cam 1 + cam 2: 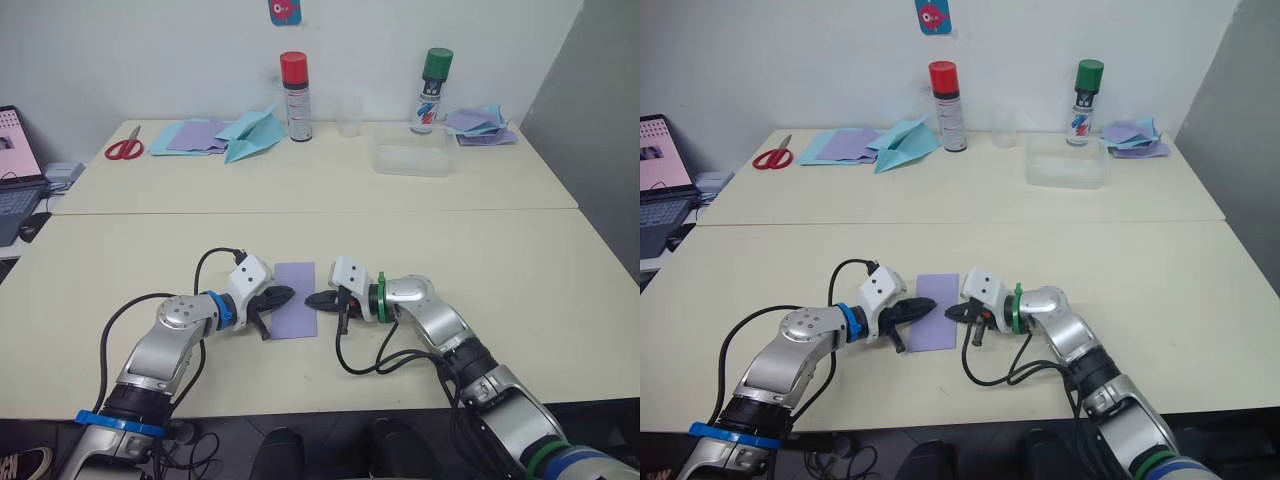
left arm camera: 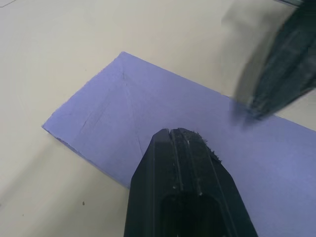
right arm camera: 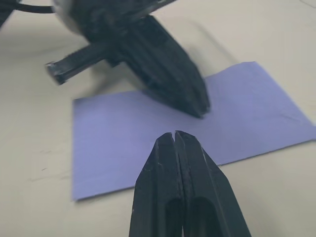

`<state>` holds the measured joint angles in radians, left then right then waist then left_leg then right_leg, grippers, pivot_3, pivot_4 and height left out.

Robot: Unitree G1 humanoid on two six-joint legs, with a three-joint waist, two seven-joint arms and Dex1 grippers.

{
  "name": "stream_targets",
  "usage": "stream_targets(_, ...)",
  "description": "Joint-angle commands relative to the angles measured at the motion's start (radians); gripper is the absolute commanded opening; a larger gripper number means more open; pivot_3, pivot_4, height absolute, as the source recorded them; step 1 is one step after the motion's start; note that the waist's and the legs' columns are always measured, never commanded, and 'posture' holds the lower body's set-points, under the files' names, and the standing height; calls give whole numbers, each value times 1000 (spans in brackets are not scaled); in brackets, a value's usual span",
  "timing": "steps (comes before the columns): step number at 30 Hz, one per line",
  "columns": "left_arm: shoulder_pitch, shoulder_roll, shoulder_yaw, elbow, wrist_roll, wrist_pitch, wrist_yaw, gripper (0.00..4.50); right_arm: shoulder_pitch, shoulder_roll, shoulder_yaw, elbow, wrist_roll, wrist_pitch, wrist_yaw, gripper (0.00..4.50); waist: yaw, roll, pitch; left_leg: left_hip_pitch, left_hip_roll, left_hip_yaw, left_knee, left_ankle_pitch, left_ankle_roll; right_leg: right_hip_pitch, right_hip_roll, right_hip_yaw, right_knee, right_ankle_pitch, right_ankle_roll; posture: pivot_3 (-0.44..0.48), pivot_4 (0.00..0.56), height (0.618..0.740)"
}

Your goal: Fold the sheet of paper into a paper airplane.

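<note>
Left fingers: pressed together, nothing between them, and the left gripper (image 1: 284,294) has its tip down on the left side of the sheet of paper (image 1: 294,286).
Right fingers: also pinched tight with no gap, holding nothing; the right gripper (image 1: 312,299) points in at the sheet's right edge, tip just over the paper in the wrist view.
Face-off: the two tips point at each other across the sheet, near but apart, lower centre of the frame.
Sheet of paper: lavender rectangle, lying flat on the near desk (image 1: 500,280), long side running away from the robot; faint crease lines fan out toward one short end in the left wrist view.
Far desk, upper left: red-handled scissors (image 1: 124,148), then a pile of purple and blue sheets (image 1: 190,137), and a light blue paper plane (image 1: 252,133) resting at its right end.
Far desk, upper centre: a spray can with a red cap (image 1: 295,96) just right of the plane, a clear cup (image 1: 348,118) beside that.
Far desk, upper right: a green-capped spray can (image 1: 431,90), a clear plastic tray (image 1: 414,158) in front of it, more folded sheets (image 1: 482,126) by the wall.
Left edge: a laptop (image 1: 15,170), partly in frame.
</note>
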<state>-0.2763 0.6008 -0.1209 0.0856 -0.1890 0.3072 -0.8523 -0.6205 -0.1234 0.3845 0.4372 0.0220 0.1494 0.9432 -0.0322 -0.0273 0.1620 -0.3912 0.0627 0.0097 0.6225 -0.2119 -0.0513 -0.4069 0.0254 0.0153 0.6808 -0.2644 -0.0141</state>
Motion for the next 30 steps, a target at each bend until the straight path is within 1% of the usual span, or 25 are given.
stream_targets(1, 19, 3, -37, 52, 46, 14, -4, 0, -38, 21, -34, 53, 6, -41, -31, 26, 0, 0, 0, 0, 0, 0, 0, 0, 0, 0, 0, 0, 0, 0, 0, 0, 150, 740)
stream_targets(5, 18, -2, -46, 58, 56, 8, -7, 0, -83, 21, -2, 177, -61, -80, -66, 26, 0, 0, 0, 0, -1, 2, 0, 0, 0, 0, 0, 1, -1, 0, 0, 0, 150, 740)
stream_targets(7, 21, -2, -51, 52, 58, 9, -10, 0, -77, 9, 21, 194, -76, -82, -31, 26, 0, 0, 0, 0, 0, 1, 0, 0, 0, 0, 0, 1, 0, 0, 0, 0, 150, 740)
stream_targets(12, 27, -1, -54, 47, 58, 7, -11, 0, 14, -59, 97, 62, -56, -59, 158, 26, 2, 1, -2, 1, -1, 2, 0, 0, 0, 1, -1, 1, -1, 0, -1, 0, 150, 740)
stream_targets(16, 38, -3, -49, 41, 54, 11, -6, 0, 66, -92, 123, -16, -52, -26, 221, 26, 1, 3, -5, 1, -1, 2, 0, 0, 0, 2, -1, 1, -1, -1, -1, 0, 150, 740)
stream_targets(22, 45, 1, -50, 44, 56, 8, -9, 0, 119, -139, 159, -124, -46, 56, 307, 26, 1, 2, -9, 7, -1, 3, -6, 0, 0, 3, -1, 2, -1, -2, -3, 0, 150, 740)
stream_targets(27, 47, 5, -51, 52, 61, 3, -15, 0, 117, -150, 119, -195, 16, 130, 327, 26, 1, 2, -11, 9, -1, 3, -11, 0, 0, 3, -1, 2, -2, -4, -6, 0, 150, 740)
stream_targets(30, 45, 7, -51, 58, 63, -3, -18, 0, 88, -136, 43, -237, 102, 190, 322, 26, 2, 1, -11, 9, -1, 3, -11, 0, 0, 3, -1, 1, -2, -4, -6, 0, 150, 740)
